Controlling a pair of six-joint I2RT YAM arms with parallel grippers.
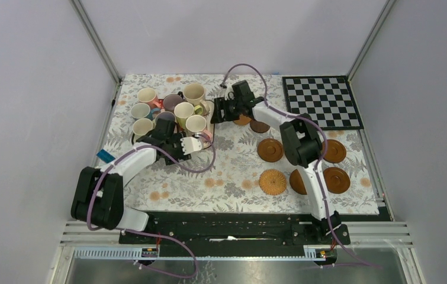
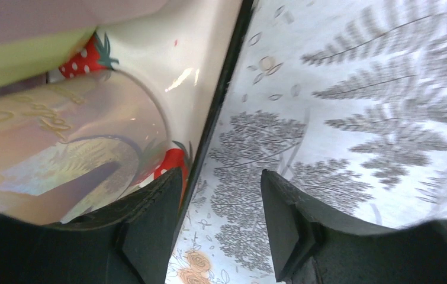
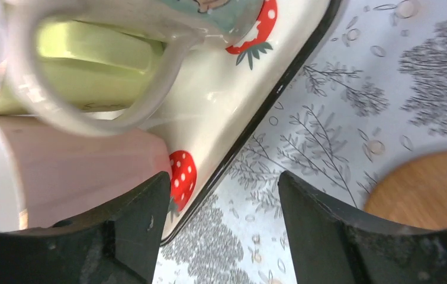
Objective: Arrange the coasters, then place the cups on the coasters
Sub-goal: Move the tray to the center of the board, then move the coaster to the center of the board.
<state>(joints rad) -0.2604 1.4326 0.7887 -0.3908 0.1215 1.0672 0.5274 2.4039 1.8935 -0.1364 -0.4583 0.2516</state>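
Several cups [image 1: 173, 111] stand crowded on the strawberry-print tray [image 2: 209, 71] at the back left. Brown coasters [image 1: 270, 150] lie spread on the right, among them a woven one [image 1: 273, 182] and a dark one [image 1: 260, 126]. My left gripper [image 1: 202, 142] [image 2: 221, 231] is open at the middle of the tray's near edge, with the tray's black edge just inside its left finger [image 2: 150, 231] and a shiny cup [image 2: 61, 154] beyond. My right gripper [image 1: 216, 112] [image 3: 224, 231] is open at the tray's right edge beside a pink cup [image 3: 61, 171]. A tan coaster [image 3: 428, 189] lies to its right. Neither holds anything.
A black-and-white checkerboard mat [image 1: 322, 102] lies at the back right. A small blue item [image 1: 104, 155] sits near the table's left edge. The right arm [image 1: 301, 145] reaches across the coasters and hides part of one. A green cup [image 3: 90, 65] and a white handle [image 3: 156, 89] loom close.
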